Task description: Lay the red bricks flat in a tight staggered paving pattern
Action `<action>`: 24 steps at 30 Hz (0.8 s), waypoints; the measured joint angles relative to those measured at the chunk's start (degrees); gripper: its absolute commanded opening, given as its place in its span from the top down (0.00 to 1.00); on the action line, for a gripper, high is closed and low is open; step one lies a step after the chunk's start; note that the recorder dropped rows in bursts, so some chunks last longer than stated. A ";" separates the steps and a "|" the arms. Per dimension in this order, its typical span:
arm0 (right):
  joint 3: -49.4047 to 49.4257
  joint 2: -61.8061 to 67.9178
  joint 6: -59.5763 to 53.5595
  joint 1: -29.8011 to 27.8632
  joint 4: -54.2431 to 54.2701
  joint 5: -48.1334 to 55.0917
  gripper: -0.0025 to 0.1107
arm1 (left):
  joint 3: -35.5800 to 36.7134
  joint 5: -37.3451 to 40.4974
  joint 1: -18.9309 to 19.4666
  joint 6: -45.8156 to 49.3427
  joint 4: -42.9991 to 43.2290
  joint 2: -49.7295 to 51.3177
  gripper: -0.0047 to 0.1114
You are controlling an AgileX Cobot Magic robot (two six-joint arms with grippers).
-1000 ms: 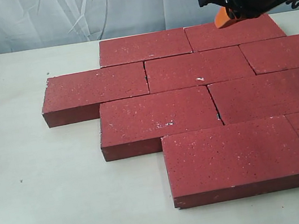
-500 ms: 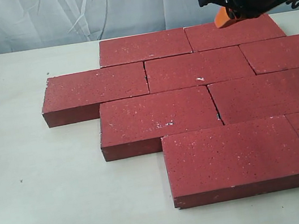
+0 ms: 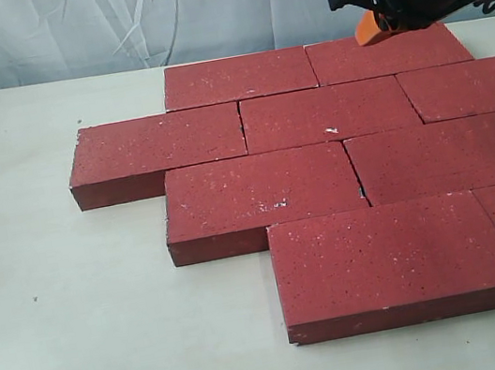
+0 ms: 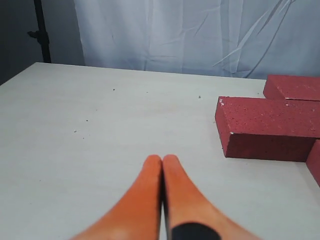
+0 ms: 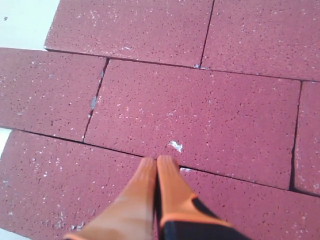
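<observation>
Paving of red bricks [image 3: 341, 174] lies staggered; right gripper [image 3: 362, 31] hovers at one o'clock, left gripper [image 4: 161, 161] over the table [image 4: 100, 125], both clenched empty

A pale table [image 3: 72, 328] with small dark specks is observed. Red bricks [image 3: 329, 114] are laid flat on it in four staggered, close-set rows, from centre to right of frame.

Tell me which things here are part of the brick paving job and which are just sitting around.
Job: dark red rough rectangular bricks; right orange-fingered gripper; left orange-fingered gripper.
Just there: pale table; white cloth backdrop; black stand.
</observation>
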 measured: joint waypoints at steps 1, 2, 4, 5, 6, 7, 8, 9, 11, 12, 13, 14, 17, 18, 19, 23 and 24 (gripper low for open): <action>0.00 0.00 0.00 0.00 0.00 0.00 0.98 | 0.00 0.00 0.00 -0.50 0.10 0.00 0.96; 0.00 0.00 0.00 0.00 0.00 0.00 0.98 | 0.00 0.00 0.00 -0.48 0.11 0.00 0.96; 0.00 0.00 0.00 0.00 0.00 0.00 0.98 | 0.00 0.00 0.00 -0.62 0.27 0.00 0.96; 0.00 0.00 0.00 0.00 0.00 0.00 0.98 | 0.00 0.00 0.00 -0.62 0.27 0.00 0.96; 0.00 0.00 0.00 0.00 0.00 0.00 0.98 | 0.00 0.00 0.00 -0.62 0.38 0.00 0.96; 0.00 0.00 0.00 0.00 0.00 0.00 0.98 | 0.00 0.00 0.00 -0.62 0.38 0.00 0.96; 0.00 0.00 0.00 0.00 0.00 0.00 0.98 | 0.00 0.00 0.00 -0.62 0.38 0.00 0.96; 0.00 0.00 0.00 0.00 0.00 0.00 0.98 | 0.00 0.00 0.00 -0.62 0.38 0.00 0.96; 0.00 0.00 0.00 0.00 0.00 0.00 0.98 | 0.00 0.00 0.00 -0.62 0.38 0.00 0.96; 0.00 0.00 0.00 0.00 0.00 0.00 0.98 | 0.00 0.00 0.00 -0.62 0.38 0.00 0.96; 0.00 0.00 0.00 0.00 0.00 0.00 0.98 | 0.00 0.00 0.00 -0.62 0.38 0.00 0.96; 0.00 0.00 0.00 0.00 0.00 0.00 0.98 | 0.00 -0.09 0.00 -0.62 0.38 0.00 0.96; 0.00 0.00 0.00 0.00 0.00 0.00 0.98 | 0.00 -0.09 0.00 -0.62 0.73 0.00 0.96; 0.00 0.00 0.00 0.00 0.00 0.00 0.98 | 0.00 -0.25 0.00 -0.62 0.86 0.00 0.96; 0.00 0.00 0.00 0.00 0.00 0.00 0.98 | 0.00 -0.24 0.00 -0.62 0.97 0.00 0.96; 0.00 0.00 0.00 0.00 0.00 0.00 0.98 | 0.00 -0.50 0.00 -0.62 1.26 0.00 0.96; 0.00 0.00 0.00 0.00 0.00 0.00 0.98 | 0.00 -0.50 0.00 -0.62 1.36 0.00 0.96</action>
